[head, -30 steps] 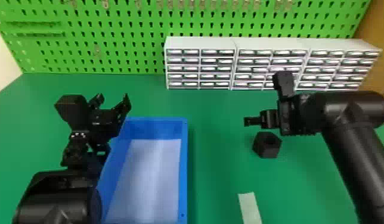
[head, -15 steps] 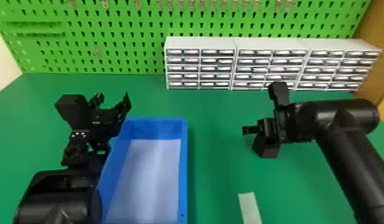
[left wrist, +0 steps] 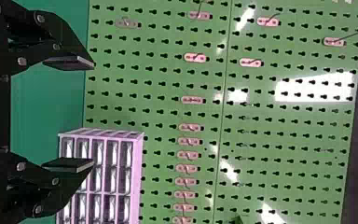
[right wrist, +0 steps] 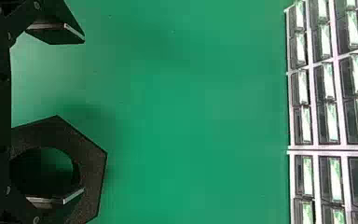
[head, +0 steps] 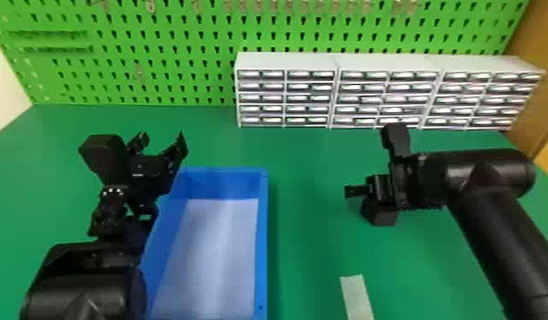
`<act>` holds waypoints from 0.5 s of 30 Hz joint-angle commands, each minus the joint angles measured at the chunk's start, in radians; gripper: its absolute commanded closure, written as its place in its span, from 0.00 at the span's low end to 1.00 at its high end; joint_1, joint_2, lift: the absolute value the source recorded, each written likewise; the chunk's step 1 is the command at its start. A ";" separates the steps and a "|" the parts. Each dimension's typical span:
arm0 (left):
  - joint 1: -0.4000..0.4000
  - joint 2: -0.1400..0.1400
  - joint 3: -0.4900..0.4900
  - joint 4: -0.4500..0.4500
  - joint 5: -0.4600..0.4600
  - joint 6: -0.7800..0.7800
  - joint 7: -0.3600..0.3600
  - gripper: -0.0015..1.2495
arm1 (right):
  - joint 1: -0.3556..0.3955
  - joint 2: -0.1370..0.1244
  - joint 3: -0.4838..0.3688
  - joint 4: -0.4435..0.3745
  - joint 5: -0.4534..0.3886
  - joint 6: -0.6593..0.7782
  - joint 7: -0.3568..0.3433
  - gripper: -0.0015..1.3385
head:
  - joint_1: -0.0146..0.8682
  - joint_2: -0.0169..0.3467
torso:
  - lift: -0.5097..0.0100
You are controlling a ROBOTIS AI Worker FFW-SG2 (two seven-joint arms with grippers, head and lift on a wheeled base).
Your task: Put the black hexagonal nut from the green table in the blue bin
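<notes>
Left arm [head: 79,289] came in at the near left, from the bottom edge of the head view; right arm [head: 498,238] at the near right, crossing the bottom right corner. Pale strip [head: 357,298] lay at the near edge of the view, on green table [head: 311,255], between blue bin [head: 264,242] and right arm. Bin sat right beside the left arm, long sides running away from the camera, whitish floor, blue walls.

Black hexagonal nut [head: 381,215]: on the table, to the right of the bin and well apart from it, directly under right gripper [head: 368,192]. Right gripper's fingers were spread, nothing pinched. In the right wrist view one finger overlapped the nut's round hole, the other was off to the nut's side over plain green; contact with the nut, cannot tell.

Left gripper [head: 162,138] was at the bin's far left corner, fingers wide apart, nothing between them; in the left wrist view it pointed toward the pegboard.

Farther back: white drawer units [head: 286,61] in a row along the table's far side, center to right. Behind them, green pegboard [head: 166,42] with small metal hooks [head: 149,5]. Brown panel [head: 522,68] at far right.
</notes>
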 commanded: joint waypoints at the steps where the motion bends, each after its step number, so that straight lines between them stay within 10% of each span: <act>1: -0.001 -0.003 0.001 0.001 0.000 -0.002 0.001 0.41 | 0.001 0.005 0.003 0.014 0.003 -0.009 0.001 0.13 | 0.79 0.19 | 0.79; 15: -0.001 -0.003 0.003 0.003 0.002 -0.008 0.002 0.41 | 0.024 0.014 -0.005 0.025 0.021 -0.027 0.007 0.21 | 0.79 0.19 | 0.79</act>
